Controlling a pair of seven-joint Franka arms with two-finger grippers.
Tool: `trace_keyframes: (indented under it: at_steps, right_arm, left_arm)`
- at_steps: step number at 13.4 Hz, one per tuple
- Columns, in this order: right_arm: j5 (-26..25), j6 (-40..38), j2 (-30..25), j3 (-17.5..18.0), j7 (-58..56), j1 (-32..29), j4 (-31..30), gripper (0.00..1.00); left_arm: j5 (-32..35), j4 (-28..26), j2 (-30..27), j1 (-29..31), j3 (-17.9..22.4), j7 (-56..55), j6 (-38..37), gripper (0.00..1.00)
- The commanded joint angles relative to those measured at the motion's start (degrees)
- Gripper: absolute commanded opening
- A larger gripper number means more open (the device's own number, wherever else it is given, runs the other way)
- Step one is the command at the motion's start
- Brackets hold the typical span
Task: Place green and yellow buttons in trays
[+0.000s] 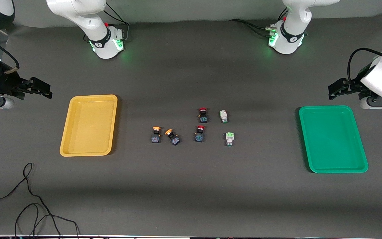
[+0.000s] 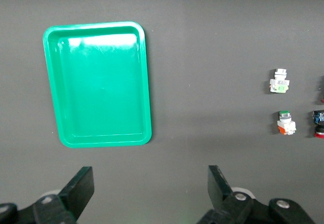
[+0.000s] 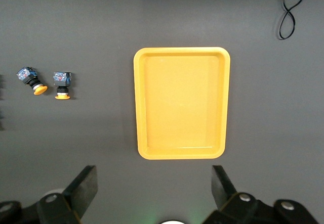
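Two yellow-capped buttons [image 1: 156,134] [image 1: 172,136] lie mid-table, and also show in the right wrist view [image 3: 62,85] [image 3: 31,80]. Two pale green buttons [image 1: 223,116] [image 1: 229,138] lie toward the left arm's end, and also show in the left wrist view [image 2: 285,123] [image 2: 279,81]. The yellow tray [image 1: 88,125] [image 3: 181,102] and the green tray [image 1: 333,138] [image 2: 98,85] are both empty. My right gripper [image 1: 40,89] [image 3: 154,183] is open and empty over the table beside the yellow tray. My left gripper [image 1: 338,88] [image 2: 151,183] is open and empty over the table beside the green tray.
Two red-capped black switches [image 1: 203,115] [image 1: 200,133] lie between the yellow and the green buttons. A loose black cable [image 1: 28,199] curls on the table near the front camera at the right arm's end, and shows in the right wrist view [image 3: 288,11].
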Motion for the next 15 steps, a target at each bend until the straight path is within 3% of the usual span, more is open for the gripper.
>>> trace_keyframes:
  at_steps: [1, 6, 10, 15]
  right_arm:
    - [-0.7, -0.8, 0.4, 0.3, -0.2, -0.4, 1.1, 1.00]
    - [-0.4, -0.8, 0.6, 0.3, -0.2, -0.4, 1.2, 1.00]
    - [4.0, -0.7, 0.8, 1.1, 4.1, -0.2, 1.4, 1.00]
    - [4.1, 1.0, 3.1, 2.2, 15.2, 7.7, 1.6, 1.00]
  left_arm:
    - [0.7, 0.0, -0.6, -0.5, 0.3, 0.5, -0.9, 1.00]
    - [0.7, 0.0, -0.6, -0.5, 0.2, 0.6, -1.0, 1.00]
    - [0.6, 0.0, -0.7, -0.5, 0.2, 0.6, -1.2, 1.00]
    - [0.6, 0.0, -0.9, -0.5, 0.2, 0.6, -1.5, 1.00]
